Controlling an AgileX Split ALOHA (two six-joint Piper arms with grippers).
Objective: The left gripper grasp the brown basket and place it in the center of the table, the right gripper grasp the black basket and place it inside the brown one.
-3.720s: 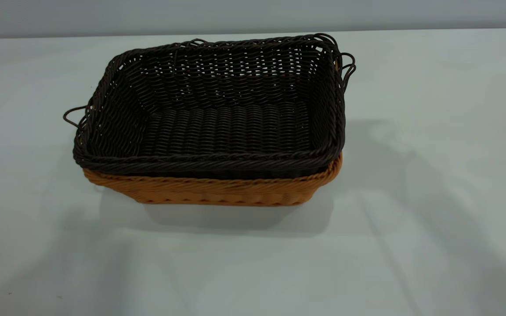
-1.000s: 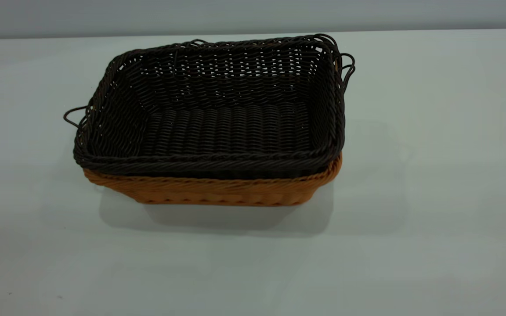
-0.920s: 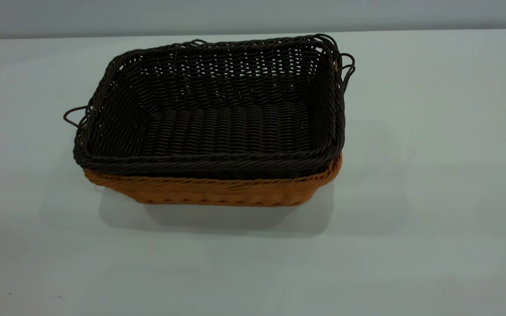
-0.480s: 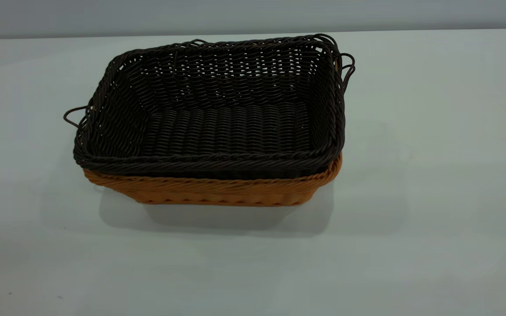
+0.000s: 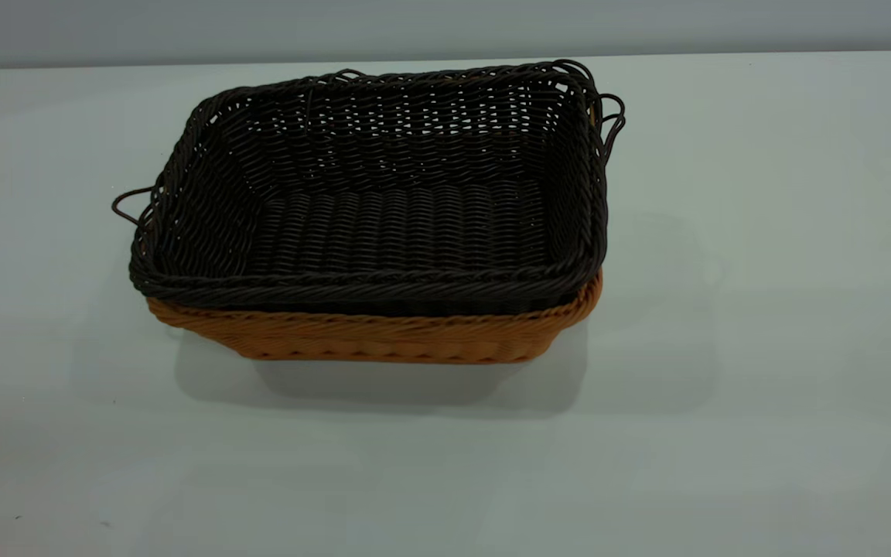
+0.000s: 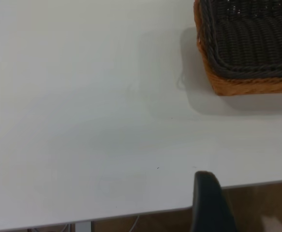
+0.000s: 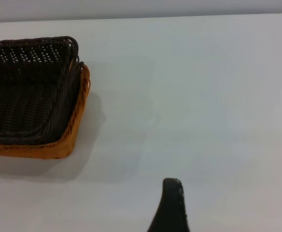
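Observation:
The black basket (image 5: 384, 201) sits nested inside the brown basket (image 5: 384, 336) near the middle of the white table (image 5: 762, 348). Only the brown basket's front wall and rim show under the dark rim. Both baskets also show in the left wrist view, black (image 6: 252, 38) in brown (image 6: 247, 87), and in the right wrist view, black (image 7: 24, 92) in brown (image 7: 75, 121). Neither gripper is in the exterior view. A black part of my left gripper (image 6: 208, 203) hangs over the table's edge, well clear of the baskets. A black part of my right gripper (image 7: 172, 208) is above bare table, apart from the baskets.
The table edge (image 6: 131, 212) runs close under the left gripper, with brown floor (image 6: 266, 208) beyond it. A grey wall (image 5: 445, 27) stands behind the table's far edge. Bare tabletop surrounds the baskets on all sides.
The baskets have not moved. The long arm shadows seen on the table's right side 3.7 s ago are gone; almost nothing changes in the last second.

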